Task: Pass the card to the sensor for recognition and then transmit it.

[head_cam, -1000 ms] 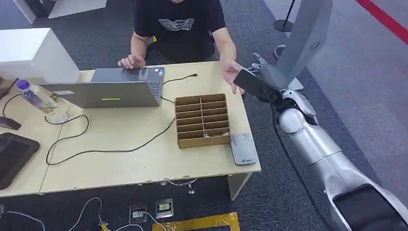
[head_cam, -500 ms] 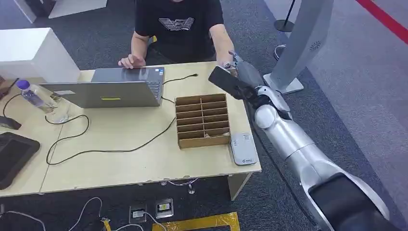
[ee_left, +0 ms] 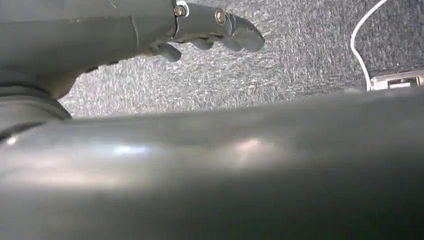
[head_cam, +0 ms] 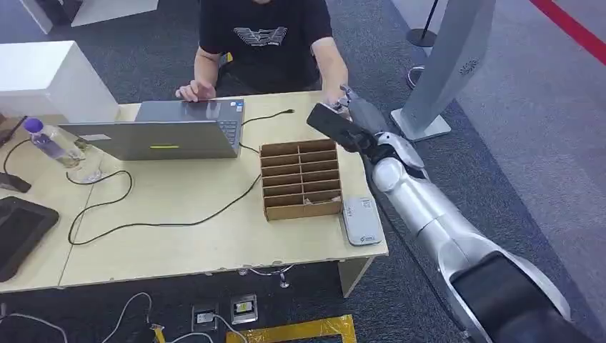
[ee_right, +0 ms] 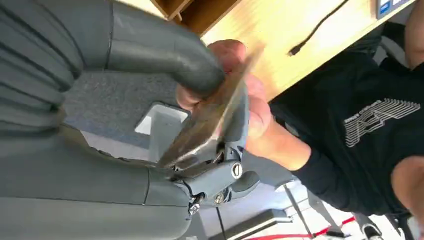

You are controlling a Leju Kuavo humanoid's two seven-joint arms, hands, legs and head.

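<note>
The sensor [head_cam: 361, 221] is lying at the table's [head_cam: 179, 236] near right corner. Beyond the divided box [head_cam: 300, 179], the card [ee_right: 210, 117] is being pinched by the right hand [head_cam: 355, 118], with a person's hand [ee_right: 245, 100] touching it. The left hand's [ee_left: 210, 25] fingers are loosely curled, holding nothing.

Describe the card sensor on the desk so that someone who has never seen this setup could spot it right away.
Start at the light wooden desk and find the brown cardboard divider box near its right end. The sensor lies flat just to the right of that box's near corner, by the desk edge. It is a small grey slab, unlike the brown box and much smaller than the laptop.
</note>
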